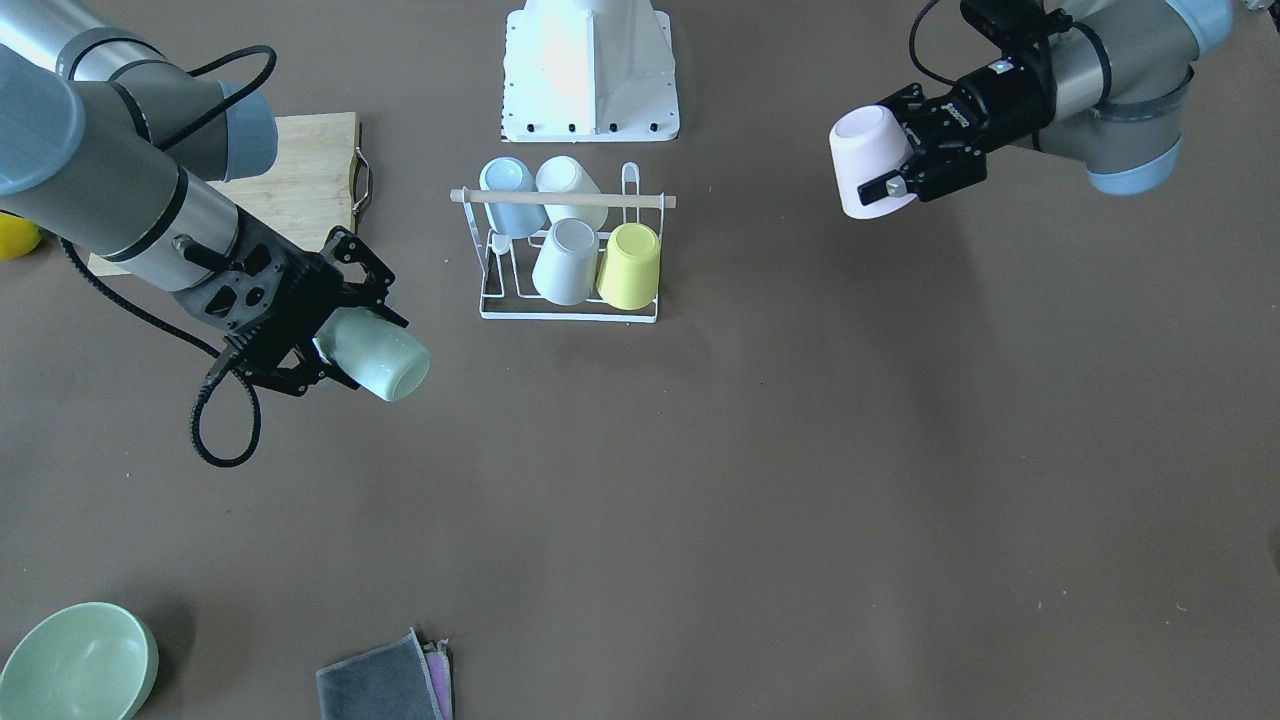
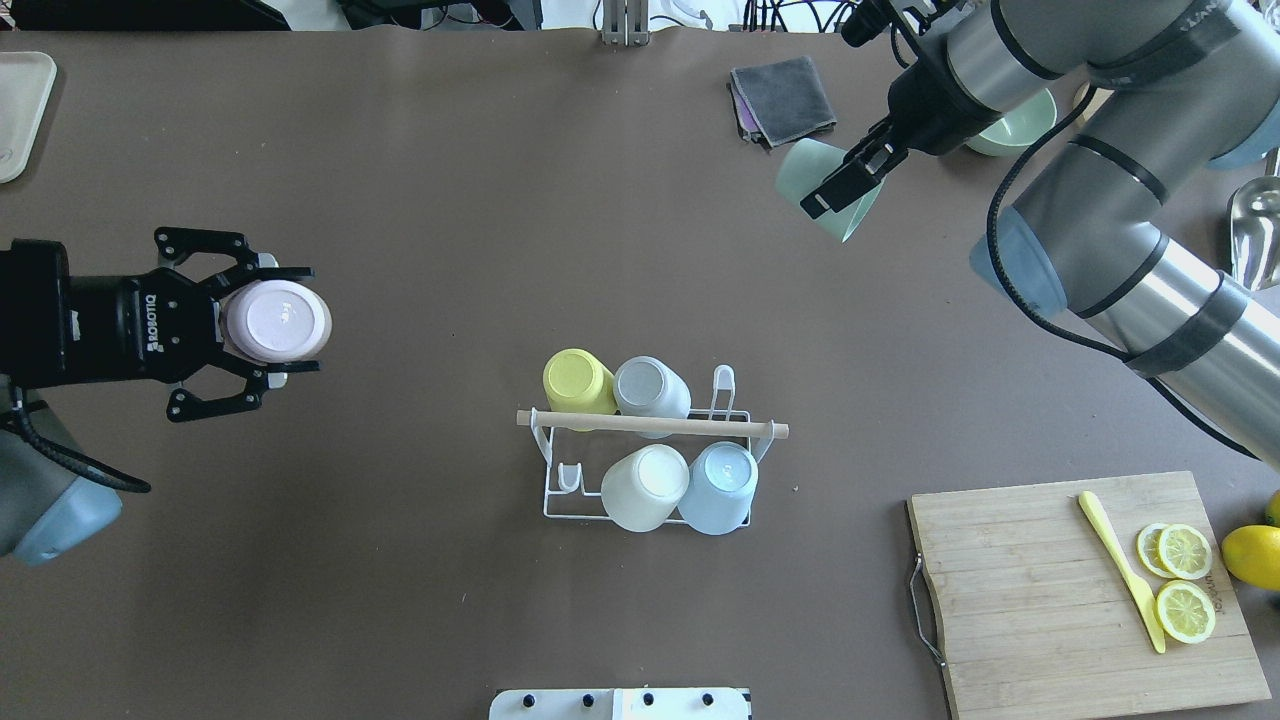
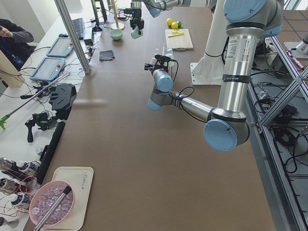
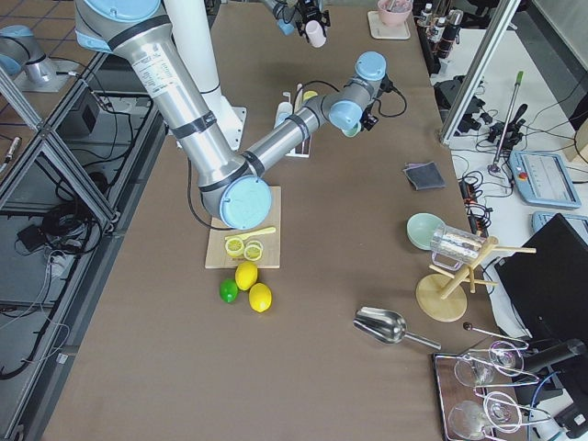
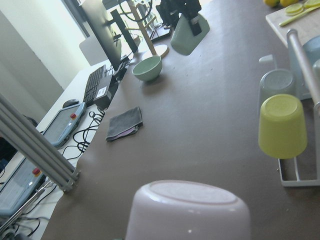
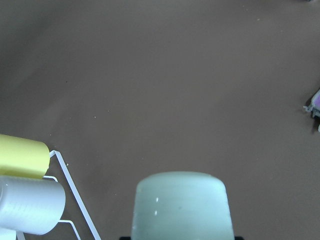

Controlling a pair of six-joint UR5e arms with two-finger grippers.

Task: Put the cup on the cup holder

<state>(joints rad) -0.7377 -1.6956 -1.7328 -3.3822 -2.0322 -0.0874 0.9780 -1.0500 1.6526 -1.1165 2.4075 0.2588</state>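
The white wire cup holder (image 2: 650,424) with a wooden rod stands mid-table and carries several upturned cups: yellow, grey, cream and light blue. It also shows in the front-facing view (image 1: 560,199). My left gripper (image 2: 295,320) is shut on a pale pink cup (image 2: 278,322), held above the table well left of the holder; the cup also shows in the front-facing view (image 1: 862,165). My right gripper (image 2: 835,185) is shut on a pale green cup (image 2: 800,170), tilted, beyond the holder to its right. That cup fills the bottom of the right wrist view (image 6: 180,205).
A wooden cutting board (image 2: 1000,600) with lemon slices and a yellow knife lies near right. A green bowl (image 2: 1015,130) and a grey cloth (image 2: 785,95) sit at the far edge. A whole lemon (image 2: 1255,555) lies beside the board, and a tray (image 2: 20,110) is far left.
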